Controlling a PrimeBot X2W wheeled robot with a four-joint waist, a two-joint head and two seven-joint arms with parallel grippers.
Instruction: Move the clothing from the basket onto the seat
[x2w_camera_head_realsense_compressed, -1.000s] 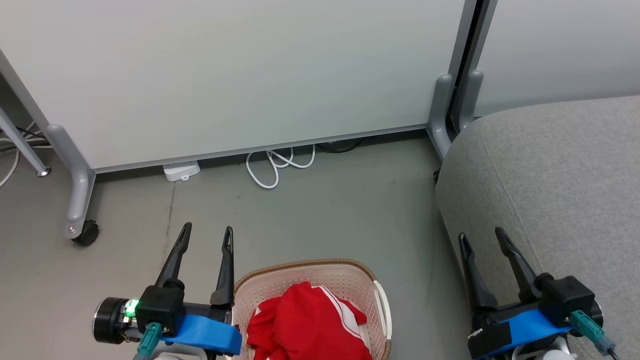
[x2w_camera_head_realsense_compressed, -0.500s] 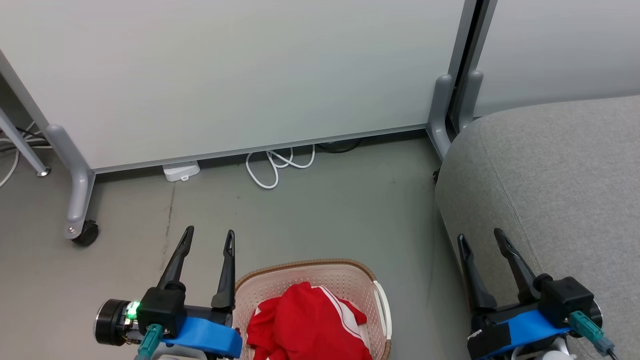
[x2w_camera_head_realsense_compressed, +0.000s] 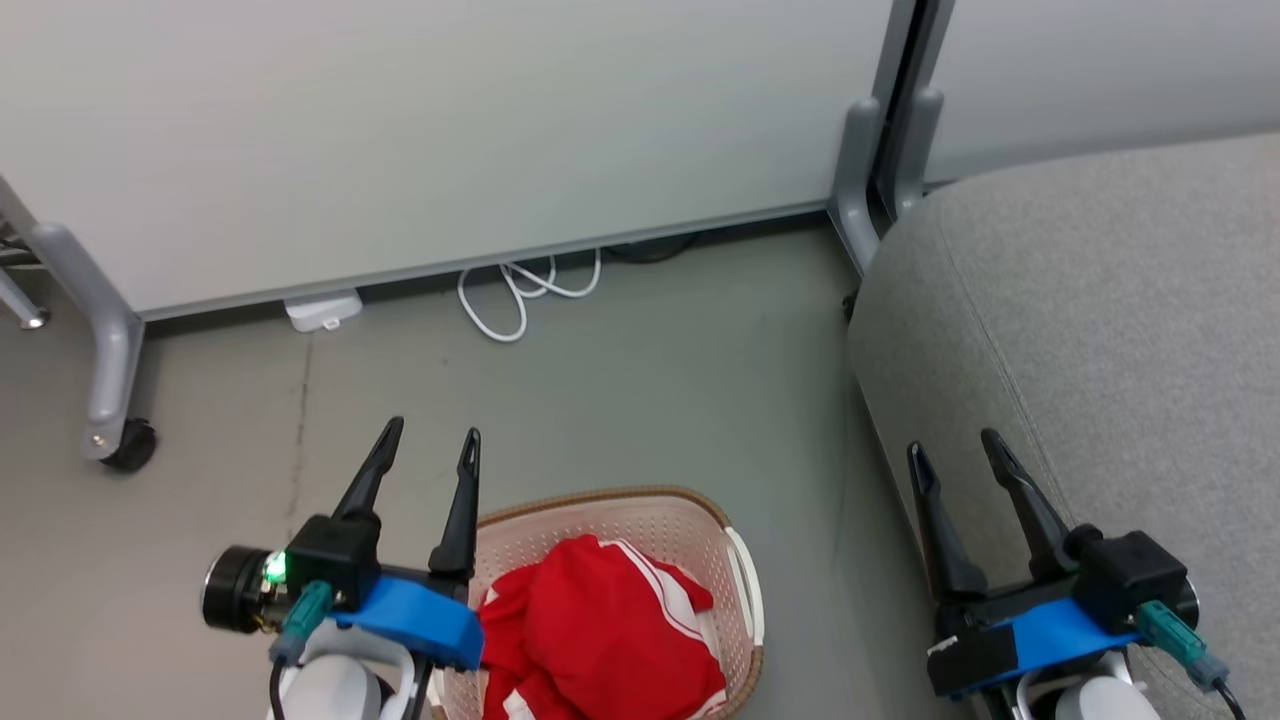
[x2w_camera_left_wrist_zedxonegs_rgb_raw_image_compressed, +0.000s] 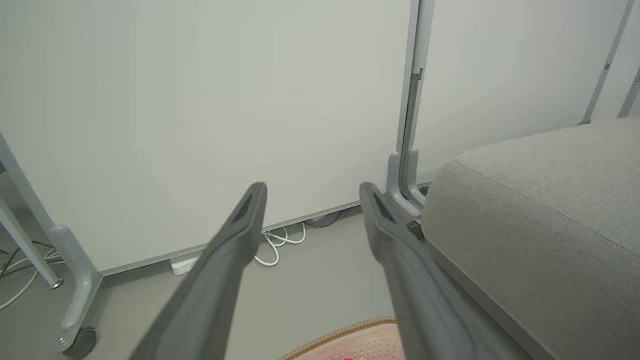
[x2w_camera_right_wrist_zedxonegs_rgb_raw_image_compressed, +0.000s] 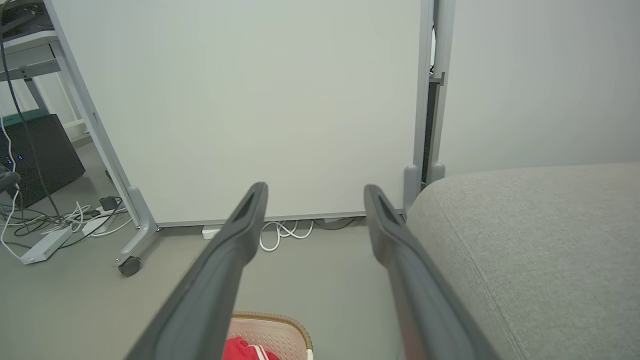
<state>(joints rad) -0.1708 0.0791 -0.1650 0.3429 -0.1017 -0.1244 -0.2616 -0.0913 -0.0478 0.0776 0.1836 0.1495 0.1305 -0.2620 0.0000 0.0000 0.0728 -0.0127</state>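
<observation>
The left end effector (x2w_camera_head_realsense_compressed: 433, 432) has its two dark fingers spread wide apart, and it holds nothing. The right end effector (x2w_camera_head_realsense_compressed: 951, 445) is spread wide too, with nothing between its fingers. Both point up and away from the robot, toward a big white wall panel (x2w_camera_head_realsense_compressed: 450, 130) that stands far in front of them. The grey seat (x2w_camera_head_realsense_compressed: 1100, 300) is big and soft, and it lies just to the right of the right end effector. The grey floor (x2w_camera_head_realsense_compressed: 650, 400) runs under both end effectors and between them. The basket (x2w_camera_head_realsense_compressed: 600, 497) sits on the floor just to the right of the left end effector, well apart from the right one. The red clothing (x2w_camera_head_realsense_compressed: 600, 620) with white stripes lies bunched up inside the basket. A white cable (x2w_camera_head_realsense_compressed: 520, 295) curls on the floor at the foot of the wall panel, in front of the left end effector. A small black wheel (x2w_camera_head_realsense_compressed: 130, 445) sits on the floor off to its left.
</observation>
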